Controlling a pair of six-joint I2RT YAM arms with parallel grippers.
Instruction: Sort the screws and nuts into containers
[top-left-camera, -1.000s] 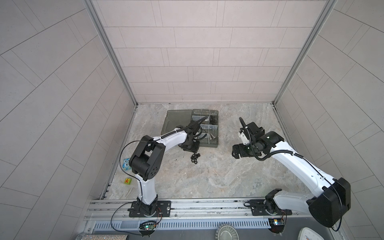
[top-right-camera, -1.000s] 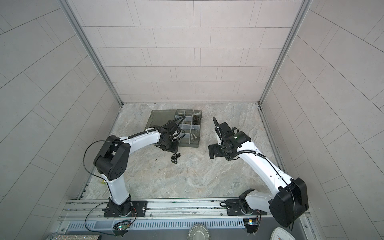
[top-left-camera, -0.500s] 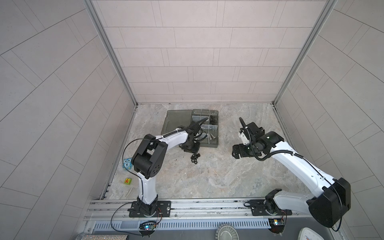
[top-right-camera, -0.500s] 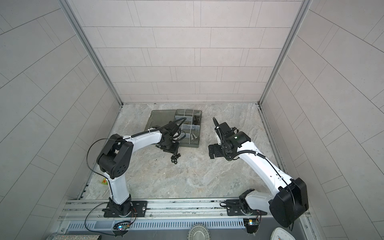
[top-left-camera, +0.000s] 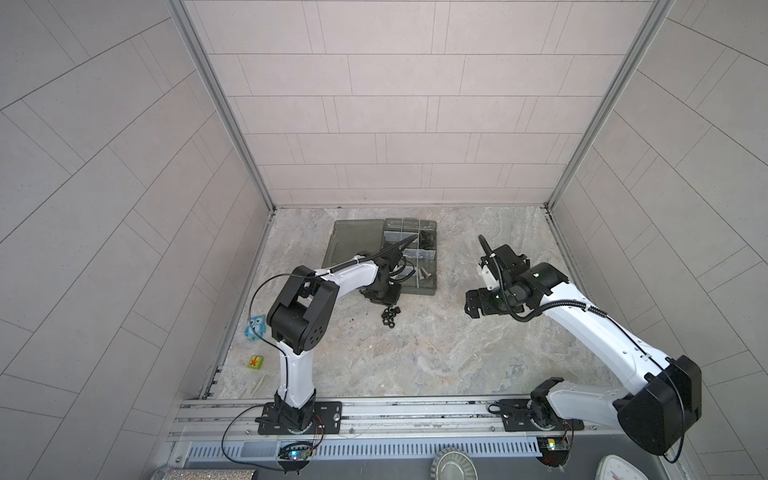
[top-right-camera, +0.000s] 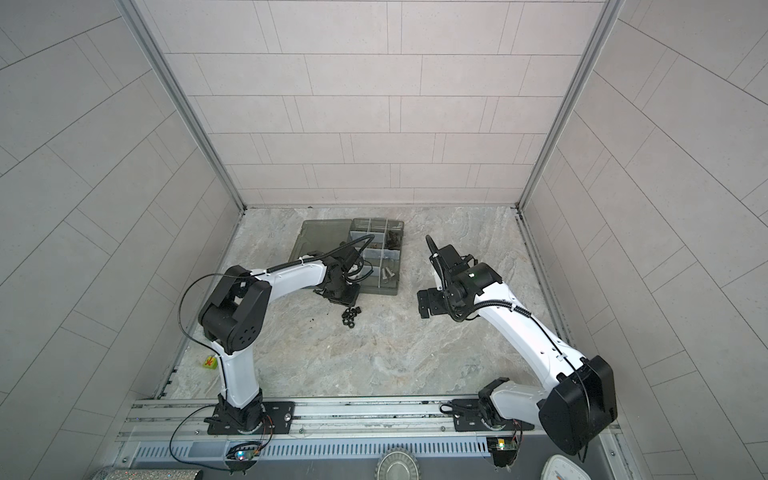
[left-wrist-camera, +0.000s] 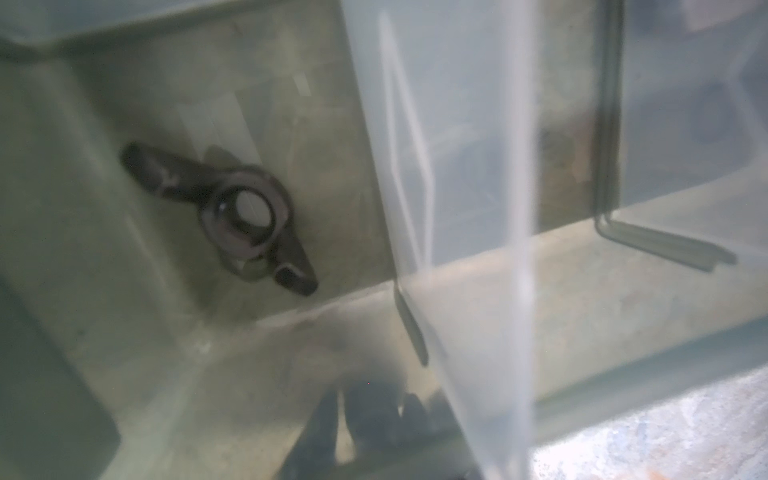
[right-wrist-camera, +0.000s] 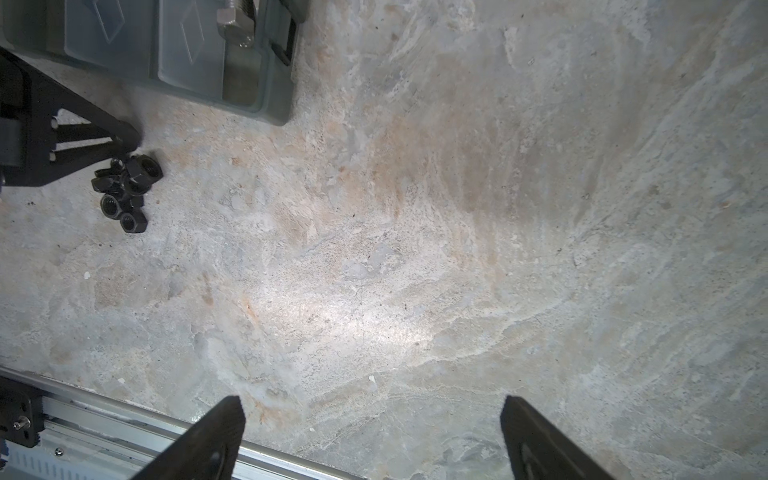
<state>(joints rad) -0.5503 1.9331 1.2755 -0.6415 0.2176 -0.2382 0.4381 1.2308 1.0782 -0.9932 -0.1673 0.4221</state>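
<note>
Blue owl toy (top-left-camera: 257, 327) sitting at bench (top-left-camera: 415, 357) left edge, yellow-green cube (top-left-camera: 256, 362) lying near it, kinda off on their own.

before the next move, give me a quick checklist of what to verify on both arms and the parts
1. right gripper open, nothing between its jaws: ok
2. left gripper open or shut: cannot tell, the left wrist view is blurred
3. nuts sorted: not ok, a pile lies on the table outside the organizer box
4. table between the right gripper and the pile free of other things: ok
5. room around the pile: not ok, the left gripper is down right beside it
6. silver screws inside the organizer box: ok
</note>
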